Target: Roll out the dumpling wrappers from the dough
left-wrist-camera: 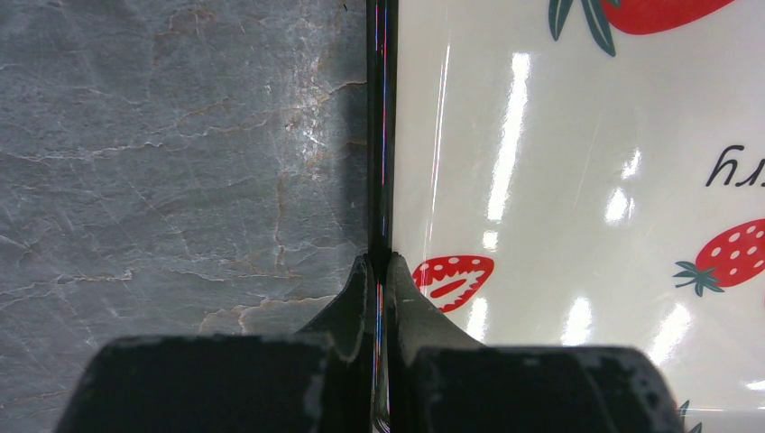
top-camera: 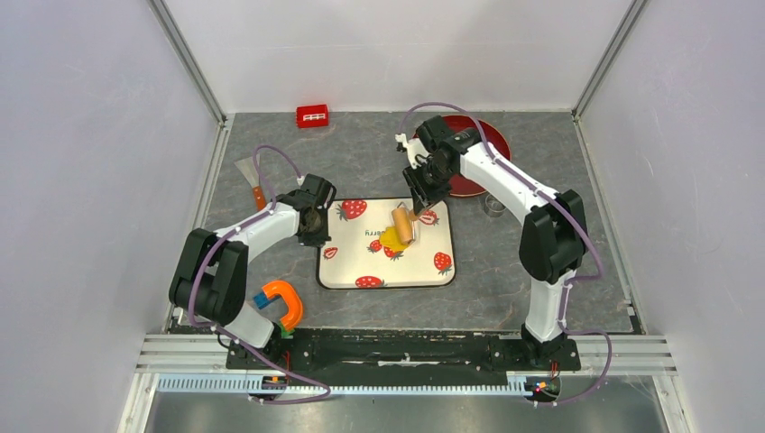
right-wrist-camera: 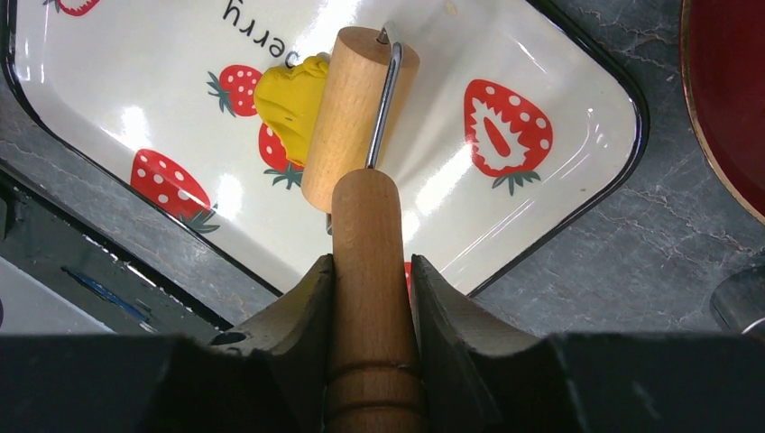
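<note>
I see a glossy cream tray [right-wrist-camera: 117,81] throwing back lamp glare, a smooth matt wooden roller [right-wrist-camera: 356,117] on a shiny metal wire [right-wrist-camera: 386,108], soft matt yellow dough [right-wrist-camera: 289,104] with a lumpy skin, a dull stone-patterned grey table top [left-wrist-camera: 162,162], and a smooth red plate [right-wrist-camera: 731,90].

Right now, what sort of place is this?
Likely a robot test cell staged as a kitchen bench. Plain white walls box in a stone-look table. A left arm and right arm are bolted at its near edge. A wooden roller lies over yellow dough on a strawberry-print tray.
</note>
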Controlling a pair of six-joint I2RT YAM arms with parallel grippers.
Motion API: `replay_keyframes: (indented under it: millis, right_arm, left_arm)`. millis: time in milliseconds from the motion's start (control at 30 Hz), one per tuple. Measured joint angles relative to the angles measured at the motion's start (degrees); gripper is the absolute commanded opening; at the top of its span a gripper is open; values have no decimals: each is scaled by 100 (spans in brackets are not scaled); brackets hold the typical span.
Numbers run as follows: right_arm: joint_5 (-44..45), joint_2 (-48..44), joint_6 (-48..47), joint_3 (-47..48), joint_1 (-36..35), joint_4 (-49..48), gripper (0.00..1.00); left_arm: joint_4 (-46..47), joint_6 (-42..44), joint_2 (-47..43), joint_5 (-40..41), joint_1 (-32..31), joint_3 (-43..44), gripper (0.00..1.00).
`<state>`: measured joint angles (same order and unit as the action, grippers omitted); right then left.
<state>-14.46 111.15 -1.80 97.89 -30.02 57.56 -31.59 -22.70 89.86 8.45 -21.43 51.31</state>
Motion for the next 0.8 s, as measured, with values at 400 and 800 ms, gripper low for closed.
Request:
replay_keyframes:
  millis: [400, 800]
  right_arm:
    - [190, -313, 269, -726, 20, -507, 0]
    - [-17, -544, 570, -1252, 376, -898, 0]
  left_arm:
    - [-9, -2, 2, 63, -31, 7, 2]
    - [-26, -37, -2, 195, -63, 7, 2]
